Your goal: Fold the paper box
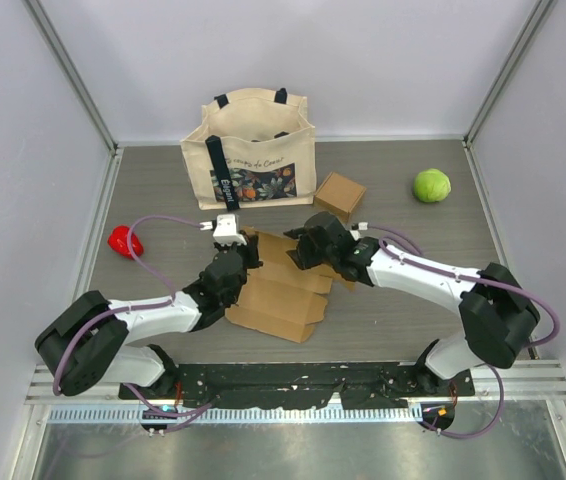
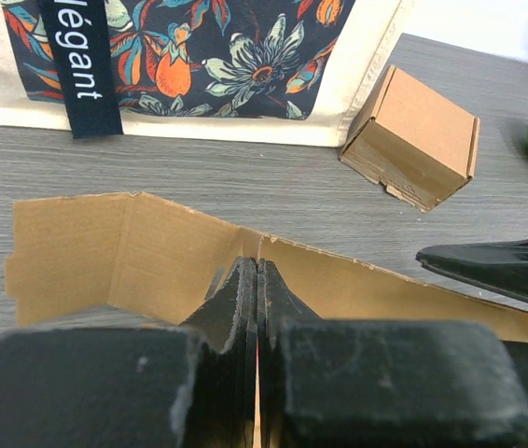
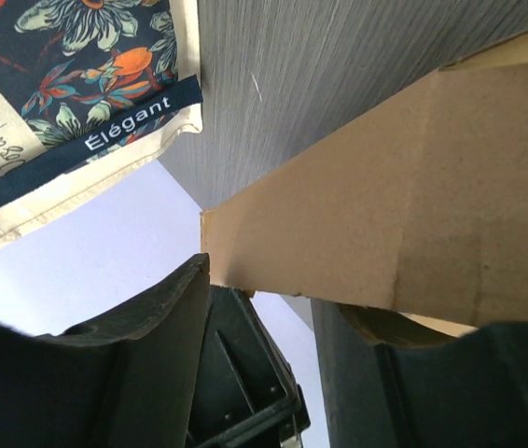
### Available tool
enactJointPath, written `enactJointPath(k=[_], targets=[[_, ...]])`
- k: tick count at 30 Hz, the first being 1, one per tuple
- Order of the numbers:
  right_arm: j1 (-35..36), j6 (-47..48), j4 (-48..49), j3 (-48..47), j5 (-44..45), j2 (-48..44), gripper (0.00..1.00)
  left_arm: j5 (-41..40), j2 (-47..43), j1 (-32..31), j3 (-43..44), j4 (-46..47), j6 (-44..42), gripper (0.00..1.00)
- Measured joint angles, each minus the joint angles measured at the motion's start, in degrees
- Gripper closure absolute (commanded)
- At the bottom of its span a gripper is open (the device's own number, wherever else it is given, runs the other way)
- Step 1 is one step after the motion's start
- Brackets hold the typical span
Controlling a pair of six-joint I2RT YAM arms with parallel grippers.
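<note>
Two arms stood on a long black base plate (image 1: 293,382). The left arm (image 1: 158,315) and the right arm (image 1: 428,278) each had glossy white tubular links joined by bulky, rounded black joint housings (image 1: 81,352), the largest sitting at the outer elbows. A thin purple cable (image 1: 141,262) ran along each arm outward from the plate, hanging loose of the shell in places. Farthest from the plate sat the left pincer (image 1: 251,250) and the right pincer (image 1: 301,243), both matte black; the left one carried a small white boxy module (image 1: 225,228). In the left wrist view, its fingers (image 2: 231,313) were layered, tapering black wedges on blocky bodies with scuffed, pale-flecked edges.
</note>
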State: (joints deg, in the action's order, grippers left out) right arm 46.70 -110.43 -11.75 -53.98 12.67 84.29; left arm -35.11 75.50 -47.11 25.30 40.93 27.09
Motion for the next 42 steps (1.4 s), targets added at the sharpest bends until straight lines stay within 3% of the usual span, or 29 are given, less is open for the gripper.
enactJointPath(k=[3,12,22,24,26,29,34,37,42], targets=[[-0.1,-1.3,0.1,-0.6,1.0,1.3,0.64,-0.2,0.0,-0.1,-0.1,0.4,0.1,1.00],[-1.0,-2.8,0.6,-2.8,2.6,2.3,0.75,-0.4,0.0,-0.2,-0.6,1.4,0.9,1.00],[-1.2,-3.1,0.6,-3.0,2.7,3.6,0.79,-0.4,0.0,-0.5,-1.3,2.6,1.0,1.00],[-1.4,-3.1,0.7,-2.9,2.7,3.6,0.88,-0.2,0.0,-0.6,-1.3,2.7,1.0,0.87],[-1.6,-2.9,1.7,-2.4,2.8,3.6,0.99,0.4,-0.4,-0.6,-1.3,1.9,1.1,0.86],[-1.8,-1.7,4.0,-0.3,3.4,3.3,0.99,2.5,-3.1,-0.7,-1.3,-1.1,1.6,0.77],[-1.9,-0.1,9.2,7.3,4.9,0.5,0.99,5.9,-10.8,-0.8,-1.4,-6.0,3.7,0.46],[-2.1,1.9,12.0,10.8,5.7,-1.4,0.99,7.6,-17.0,-0.8,-1.5,-11.7,5.6,0.40],[-2.4,6.8,18.5,15.7,5.8,-5.0,0.99,8.7,-25.6,-0.3,0.3,-26.6,9.8,0.39]])
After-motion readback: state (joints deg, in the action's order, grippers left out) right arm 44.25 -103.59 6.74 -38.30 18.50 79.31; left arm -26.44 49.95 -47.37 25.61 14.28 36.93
